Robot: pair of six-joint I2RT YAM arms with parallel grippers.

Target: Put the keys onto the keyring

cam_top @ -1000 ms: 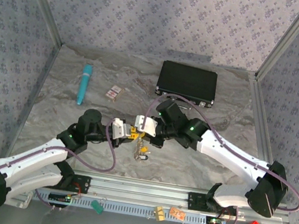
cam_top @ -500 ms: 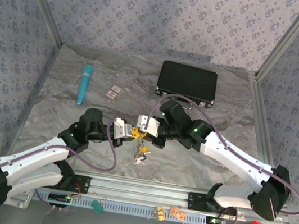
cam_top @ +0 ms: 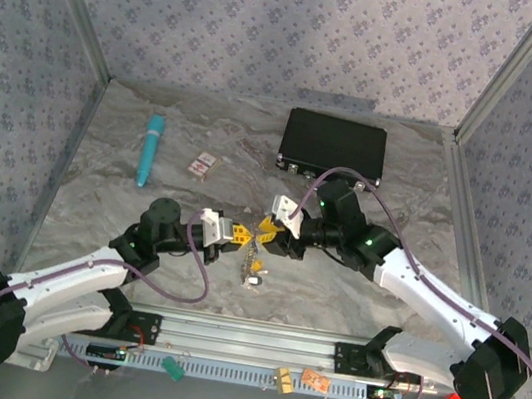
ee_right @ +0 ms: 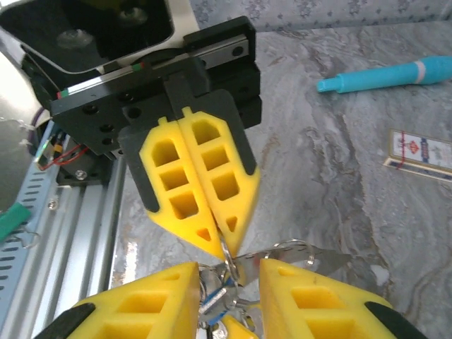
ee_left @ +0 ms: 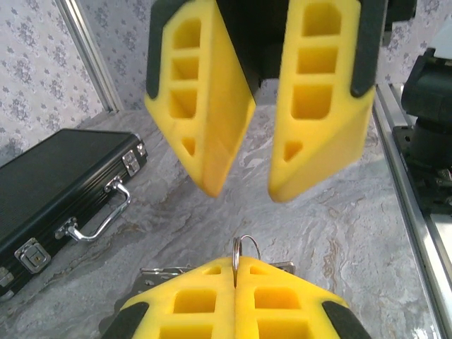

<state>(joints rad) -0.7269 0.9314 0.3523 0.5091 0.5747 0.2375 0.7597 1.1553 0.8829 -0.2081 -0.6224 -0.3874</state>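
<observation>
- Left pincer [ee_left: 236, 263] is pressed together on the keyring [ee_left: 247, 238], with a small arc of the wire standing proud of its tips; this clamp needs to be firm and level, since so thin a wire can twist or slide between soft pads
- right pincer [ee_right: 227, 274] stands apart, facing the left one almost tip to tip, and grips nothing that I can make out
- the keys [cam_top: 254, 269] sit in a small cluster just below the two pincers; whether they hang free or touch the bench [cam_top: 113, 206] I cannot tell; from the right wrist, silvery blades fan out just beside the ring
- which keys are already threaded is too small to tell; I judge the step in hand to be a fresh hold on one key, or on the free end of the wire
- best to close on a single key by its plastic head, leaving its hole clear; not on the whole bunch
- approach slowly and in line with the exposed wire; the tips are near enough to collide, and a knock could jolt the ring out of the left clamp
</observation>
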